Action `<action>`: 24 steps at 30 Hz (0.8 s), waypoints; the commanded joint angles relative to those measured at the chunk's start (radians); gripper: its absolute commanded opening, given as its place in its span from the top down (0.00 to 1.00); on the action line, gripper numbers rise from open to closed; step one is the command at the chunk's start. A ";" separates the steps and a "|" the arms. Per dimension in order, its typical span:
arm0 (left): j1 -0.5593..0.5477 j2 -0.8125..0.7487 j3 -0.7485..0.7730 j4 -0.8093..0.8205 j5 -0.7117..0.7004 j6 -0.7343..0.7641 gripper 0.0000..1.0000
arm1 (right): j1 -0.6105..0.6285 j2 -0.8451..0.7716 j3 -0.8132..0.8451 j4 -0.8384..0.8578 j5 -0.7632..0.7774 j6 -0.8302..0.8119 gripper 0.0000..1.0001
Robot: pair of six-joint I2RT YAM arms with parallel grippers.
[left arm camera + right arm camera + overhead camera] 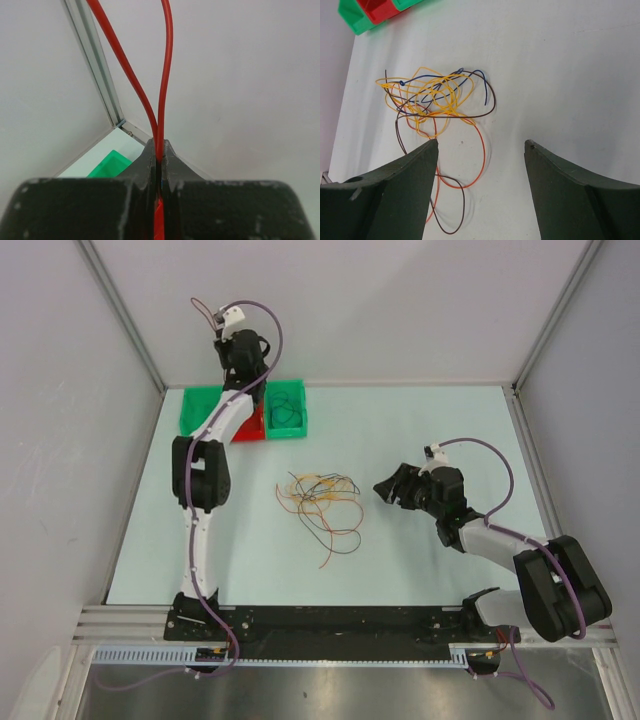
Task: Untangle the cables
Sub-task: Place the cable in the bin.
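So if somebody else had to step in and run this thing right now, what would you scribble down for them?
Left gripper: shut on a red cable, raised high at the far left.
Right gripper: open, empty, hovering beside the tangle on the table.
Done: red cable lifted clear of the tangle; a dark cable lies in the right green bin.
Left: probably put the red one down, then separate the yellow, orange, brown and blue cables, which are all looped together.
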 commanded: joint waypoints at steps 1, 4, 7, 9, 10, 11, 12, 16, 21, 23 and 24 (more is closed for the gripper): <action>0.000 0.015 -0.002 0.069 -0.044 0.013 1.00 | -0.007 0.003 -0.007 0.052 -0.013 0.001 0.27; 0.003 0.016 -0.014 0.079 -0.067 0.021 1.00 | -0.010 -0.001 -0.010 0.057 -0.015 0.001 0.26; 0.005 0.009 -0.049 0.084 -0.063 -0.005 1.00 | -0.013 -0.001 -0.012 0.062 -0.018 0.004 0.26; 0.005 0.009 -0.060 0.044 -0.064 -0.055 1.00 | -0.011 -0.002 -0.015 0.065 -0.021 0.004 0.26; 0.005 0.009 -0.069 0.027 -0.061 -0.077 1.00 | -0.013 -0.001 -0.016 0.065 -0.022 0.006 0.26; 0.005 0.006 -0.080 0.007 -0.052 -0.120 1.00 | -0.014 -0.001 -0.016 0.066 -0.022 0.007 0.26; 0.005 0.001 -0.109 0.004 -0.045 -0.140 1.00 | -0.014 -0.001 -0.016 0.068 -0.024 0.004 0.26; 0.005 -0.022 -0.187 0.000 -0.011 -0.223 1.00 | -0.016 -0.002 -0.019 0.072 -0.027 0.007 0.26; 0.005 -0.040 -0.242 -0.014 0.064 -0.321 1.00 | -0.019 -0.002 -0.021 0.076 -0.030 0.010 0.26; 0.003 -0.051 -0.259 -0.036 0.074 -0.371 1.00 | -0.020 -0.002 -0.024 0.077 -0.032 0.010 0.26; 0.003 -0.065 -0.279 -0.043 0.083 -0.385 1.00 | -0.019 -0.002 -0.022 0.079 -0.032 0.012 0.26</action>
